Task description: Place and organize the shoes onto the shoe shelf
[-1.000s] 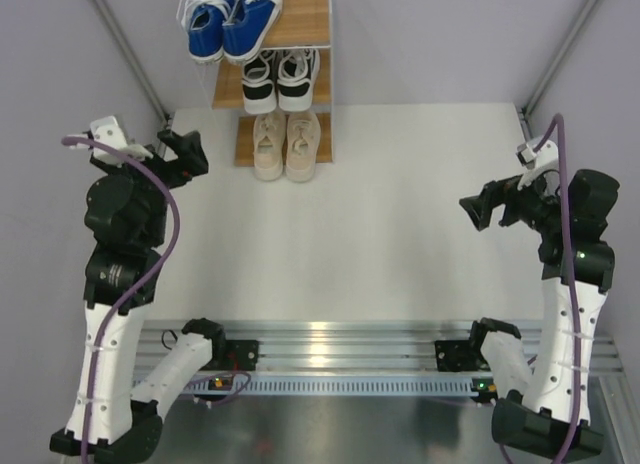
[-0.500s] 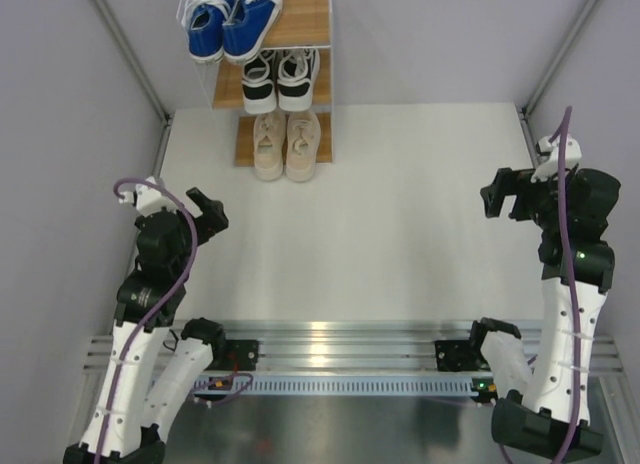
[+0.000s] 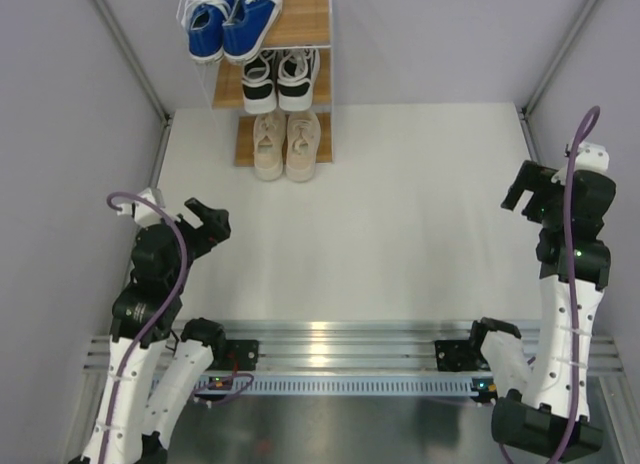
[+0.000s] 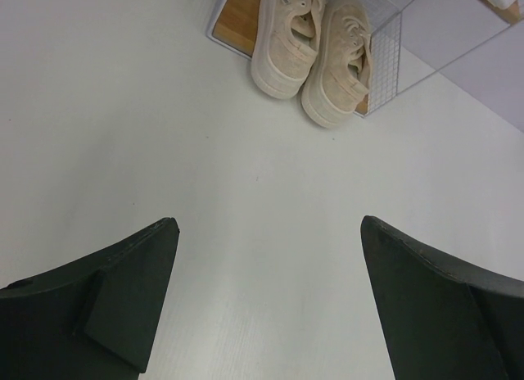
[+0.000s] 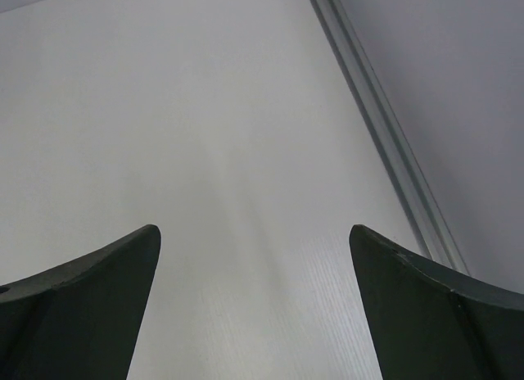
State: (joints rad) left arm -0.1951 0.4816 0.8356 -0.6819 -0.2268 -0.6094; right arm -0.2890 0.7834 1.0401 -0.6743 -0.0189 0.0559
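The shoe shelf (image 3: 307,26) stands at the far middle-left of the table. The blue pair (image 3: 232,19) sits on its top board, the black-and-white pair (image 3: 279,79) on the middle one, the beige pair (image 3: 286,144) on the lowest. The beige pair also shows in the left wrist view (image 4: 315,44), far ahead of the fingers. My left gripper (image 3: 208,217) is open and empty, well above the table at the middle left. My right gripper (image 3: 524,191) is open and empty at the right edge; its wrist view shows only bare white table between the fingers.
Grey walls enclose the white table (image 3: 400,204) on three sides. A metal corner rail (image 5: 385,126) runs along the right wall. The aluminium mounting rail (image 3: 340,344) with both arm bases lies at the near edge.
My left arm has lowered. My right arm has drawn back toward the right wall. The shoes have not moved.
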